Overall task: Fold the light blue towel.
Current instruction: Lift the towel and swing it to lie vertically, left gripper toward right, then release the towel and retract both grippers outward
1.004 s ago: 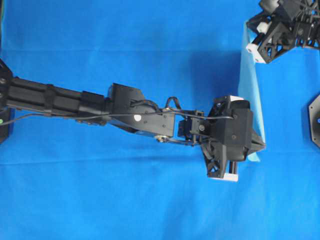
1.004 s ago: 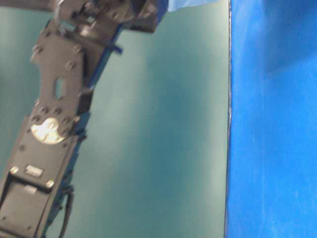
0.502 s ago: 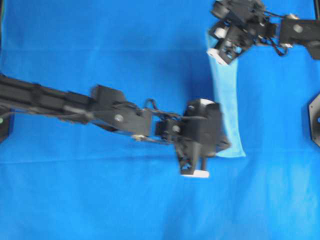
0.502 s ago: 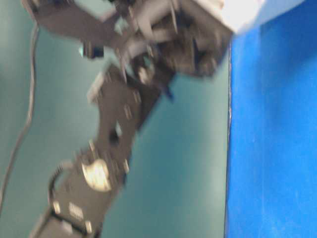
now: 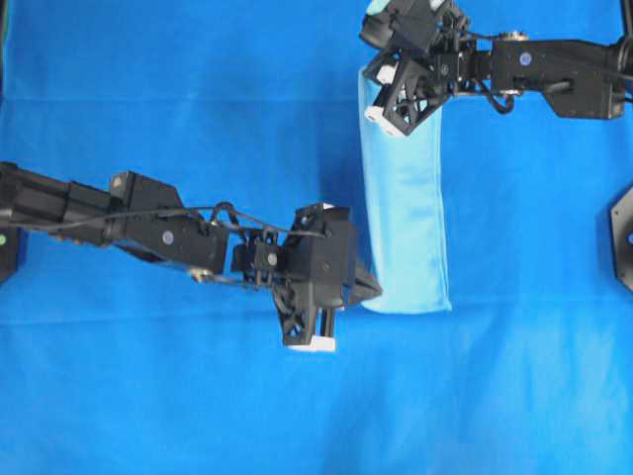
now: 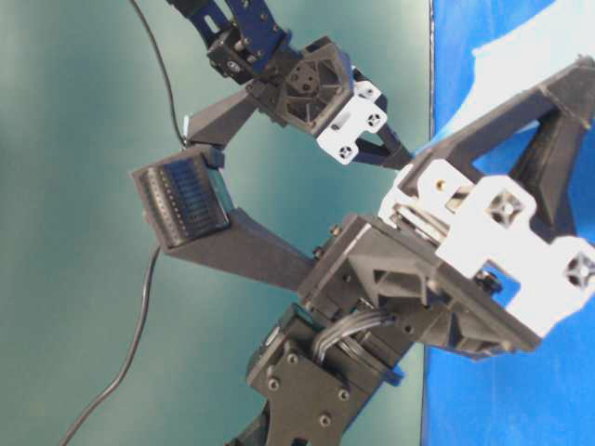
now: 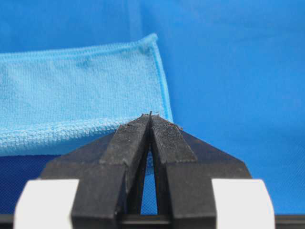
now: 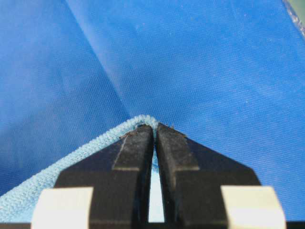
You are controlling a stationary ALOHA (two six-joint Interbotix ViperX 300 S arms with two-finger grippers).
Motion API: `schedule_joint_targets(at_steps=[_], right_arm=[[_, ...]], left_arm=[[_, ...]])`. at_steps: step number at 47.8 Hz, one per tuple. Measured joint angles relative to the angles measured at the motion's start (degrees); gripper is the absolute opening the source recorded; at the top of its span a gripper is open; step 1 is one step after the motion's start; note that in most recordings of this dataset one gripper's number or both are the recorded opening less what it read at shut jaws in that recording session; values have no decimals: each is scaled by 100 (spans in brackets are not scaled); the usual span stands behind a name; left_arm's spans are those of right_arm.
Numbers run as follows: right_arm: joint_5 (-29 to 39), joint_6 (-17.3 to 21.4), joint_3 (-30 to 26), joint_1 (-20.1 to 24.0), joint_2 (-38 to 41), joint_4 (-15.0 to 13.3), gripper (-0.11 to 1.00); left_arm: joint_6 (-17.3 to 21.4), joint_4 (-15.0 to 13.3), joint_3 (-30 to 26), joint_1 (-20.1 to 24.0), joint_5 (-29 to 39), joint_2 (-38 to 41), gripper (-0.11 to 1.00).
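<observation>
Overhead view has the light blue towel (image 5: 404, 223) mid-fold, a narrow strip right of centre on the royal-blue cloth (image 5: 198, 119), left gripper (image 5: 368, 288) and right gripper (image 5: 381, 94) both pinching corners, fold unfinished I'd say.

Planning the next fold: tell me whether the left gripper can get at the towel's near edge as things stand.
Probably yes: the left gripper looks already shut on the light blue towel at its hem; only flat royal-blue cloth lies around it.
</observation>
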Motion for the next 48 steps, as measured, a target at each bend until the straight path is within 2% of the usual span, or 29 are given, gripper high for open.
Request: schedule_joint_targets(at_steps=[7,10,13,18,22,24,26,36,43,48], right_arm=[[-141,0,0,-9,44,-9,4],[-167,9,0,0,70,-9,5],[-167,9,0,0,79,-9,12],[-158,26,0,-9,79,-9,44],[-132,44,0,-9,70,-9,65],[-97,62,0,-9,79,-9,67],[-44,62,0,-9,79,-9,65],[62,70,26,-9,26,-9,64],[79,79,325,35,-422,0,64],[70,97,624,158,-914,9,64]], left_arm=[[0,0,9,0,-44,0,2],[9,0,9,9,-70,0,5],[0,0,9,26,-79,0,19],[35,0,62,62,-70,9,49],[141,0,132,79,26,0,72],[193,0,176,79,97,0,81],[246,0,202,79,193,-26,86],[369,0,343,114,896,-545,86],[378,0,519,185,1266,-1081,86],[387,0,738,290,1292,-1477,86]])
